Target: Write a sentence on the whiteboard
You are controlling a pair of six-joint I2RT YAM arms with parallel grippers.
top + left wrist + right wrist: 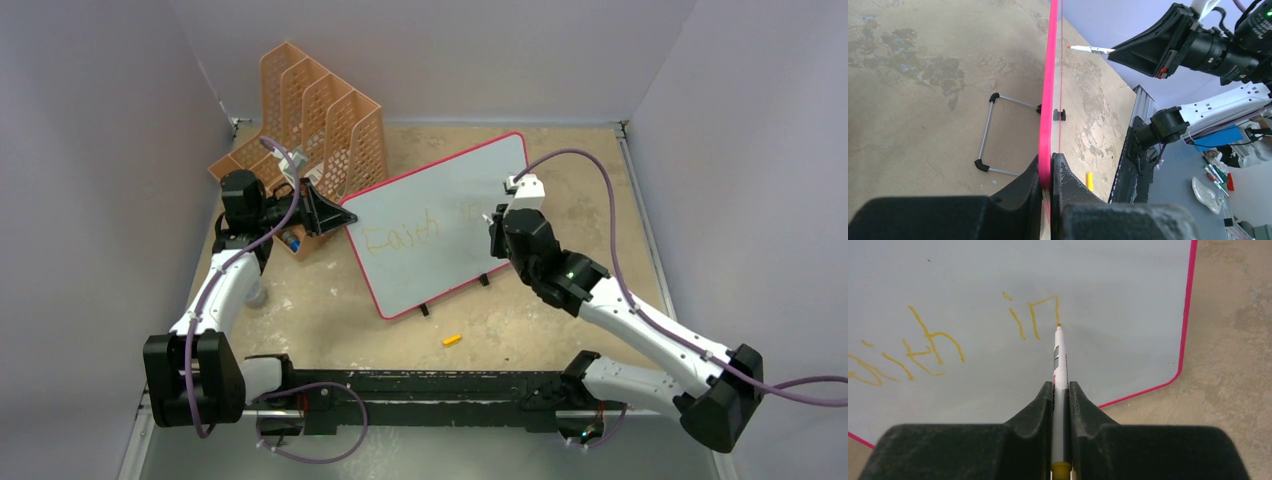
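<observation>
Grey-and-white plastic up close: the marker (pixel 1060 370) is clamped between the fingers of my right pincer (pixel 1061 390). Its orange tip is just ahead of me at the whiteboard (pixel 1128 280), touching or not I cannot tell. Ahead and to the left, the sentence (pixel 928 334) reads "Faith in" so far. I judge two words are done and the rest is unwritten. Farther off, my left pincer (pixel 1050 162) is clenched on the board's pink frame (pixel 1047 100).
</observation>
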